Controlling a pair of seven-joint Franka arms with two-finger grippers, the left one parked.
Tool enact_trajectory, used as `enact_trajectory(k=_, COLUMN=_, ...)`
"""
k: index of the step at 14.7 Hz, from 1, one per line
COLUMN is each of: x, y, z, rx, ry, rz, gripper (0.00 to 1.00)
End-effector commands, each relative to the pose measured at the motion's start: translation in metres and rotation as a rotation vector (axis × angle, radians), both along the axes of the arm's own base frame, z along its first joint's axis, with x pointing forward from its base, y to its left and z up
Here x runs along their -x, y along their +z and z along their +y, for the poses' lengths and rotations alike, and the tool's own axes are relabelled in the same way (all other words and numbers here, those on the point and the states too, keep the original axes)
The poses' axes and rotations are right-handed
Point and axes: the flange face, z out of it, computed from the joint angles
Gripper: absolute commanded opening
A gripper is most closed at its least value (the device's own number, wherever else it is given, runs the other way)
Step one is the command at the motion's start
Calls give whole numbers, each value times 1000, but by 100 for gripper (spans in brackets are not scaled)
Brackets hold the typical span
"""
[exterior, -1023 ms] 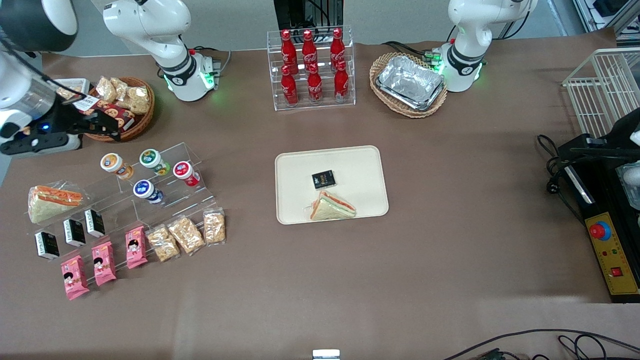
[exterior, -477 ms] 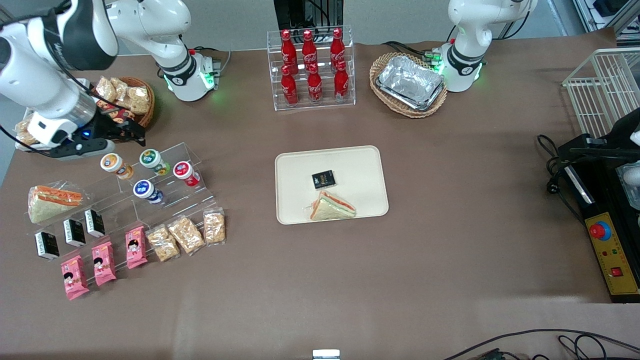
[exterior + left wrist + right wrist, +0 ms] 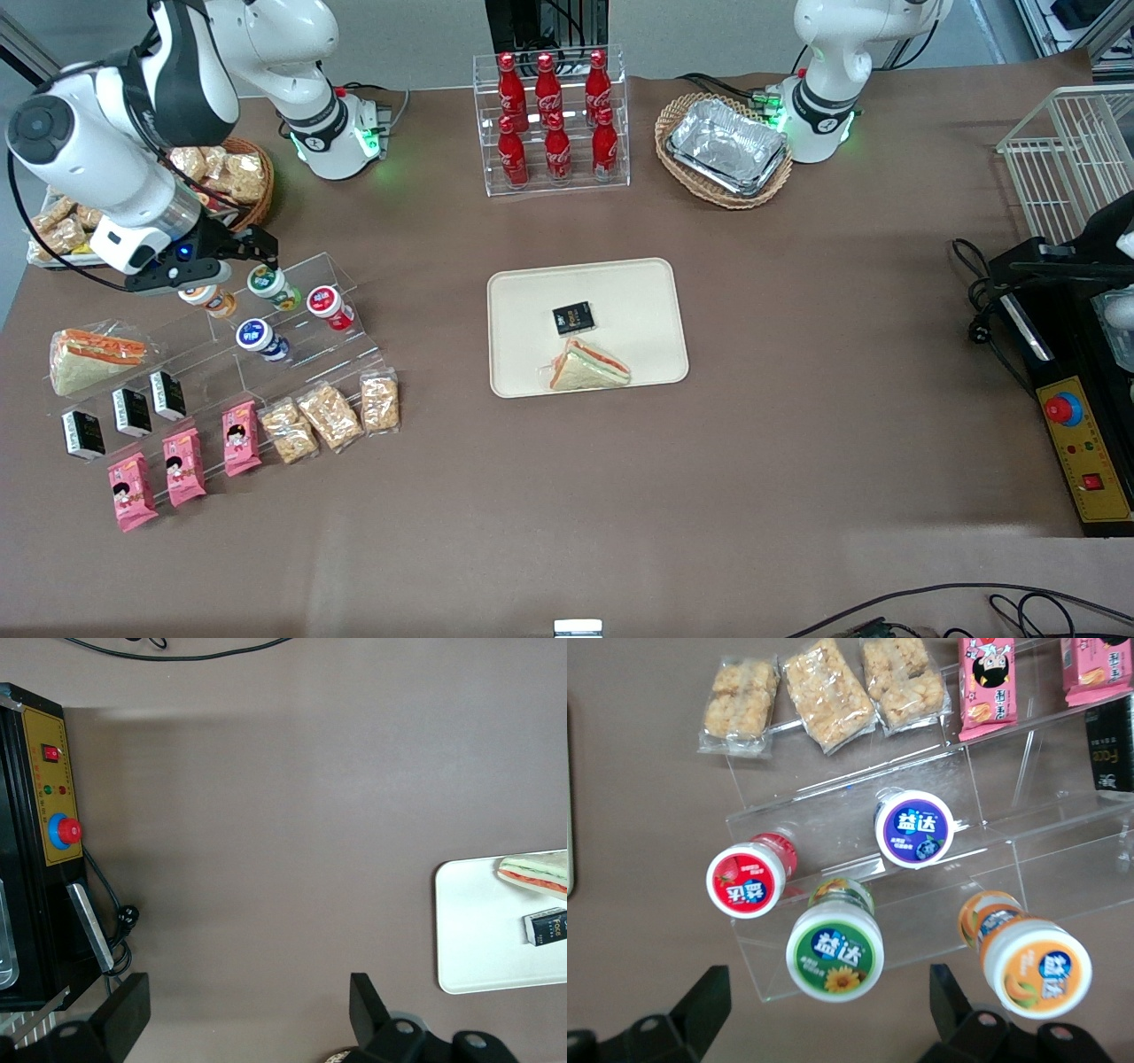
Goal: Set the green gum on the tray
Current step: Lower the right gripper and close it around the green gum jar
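The gripper (image 3: 232, 251) hangs just above the green gum (image 3: 267, 283), and its two fingers are spread wide with nothing between them. In the right wrist view the green gum (image 3: 834, 952) sits in the gap between the two black fingers (image 3: 700, 1008). The green gum stands on the top step of a clear stand (image 3: 292, 332) at the working arm's end of the table (image 3: 797, 399).

An orange jar (image 3: 205, 296) stands beside the green gum, and a red jar (image 3: 329, 305) stands on its other flank. A blue jar (image 3: 258, 338) stands one step lower, nearer to the front camera. Bags of crunchy snacks (image 3: 330, 416) and pink packs (image 3: 184, 465) lie on the lowest part of the stand.

The tray (image 3: 523, 301) lies in the middle of the table, well apart from the green gum. On the tray are a wrapped sandwich (image 3: 586, 367) and a small black pack (image 3: 573, 318).

A round basket (image 3: 226, 182) near the gripper holds snack bags. Another basket (image 3: 725, 149) toward the parked arm's end holds shiny foil trays. A clear rack (image 3: 553, 120) holds six red bottles.
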Motion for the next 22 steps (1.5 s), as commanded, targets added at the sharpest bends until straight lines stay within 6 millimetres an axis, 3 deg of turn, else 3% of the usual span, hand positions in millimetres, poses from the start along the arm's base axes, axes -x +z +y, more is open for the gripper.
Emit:
enact_trajectory(k=1, x=0, y=-26, z=2, rx=-4, ry=-4, rz=-19, gripper=100)
enact_trajectory(k=7, x=9, y=-53, z=2, rx=-2, ry=-4, rz=-36, gripper=100)
enact_trajectory(k=11, x=12, y=-58, z=1, rx=-2, ry=-4, rz=-29, gripper=99)
enact_trajectory(k=14, x=12, y=-59, z=1, rx=-2, ry=-4, rz=-27, gripper=63)
enact_trajectory(k=16, x=12, y=-59, z=1, rx=-2, ry=-4, rz=-26, gripper=60)
enact_trajectory(k=17, x=12, y=-59, z=1, rx=-2, ry=-6, rz=-23, gripper=53)
enact_trajectory(k=22, x=10, y=-53, z=-3, rx=-6, ry=-18, rz=-15, gripper=53)
